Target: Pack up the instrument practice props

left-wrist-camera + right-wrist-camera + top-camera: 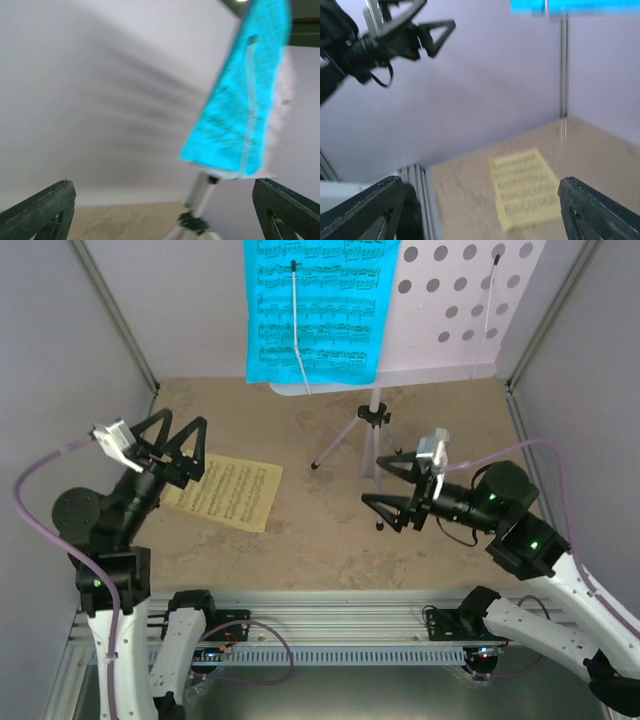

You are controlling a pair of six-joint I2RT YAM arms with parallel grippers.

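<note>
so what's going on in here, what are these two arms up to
Two robot arms are set to pack up music practice props, but neither holds anything right now. The left gripper and the right gripper both hang open above the table. The cyan sheet sits on the white music stand at the back, and the yellow sheet lies flat near the left arm. No metronome is in view.

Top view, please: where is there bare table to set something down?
Free: the strip between the yellow music sheet and the tripod, running to the near rail; also the back left corner below the cyan music sheet. Crowded: around the tripod legs, where the right hand hovers.
</note>
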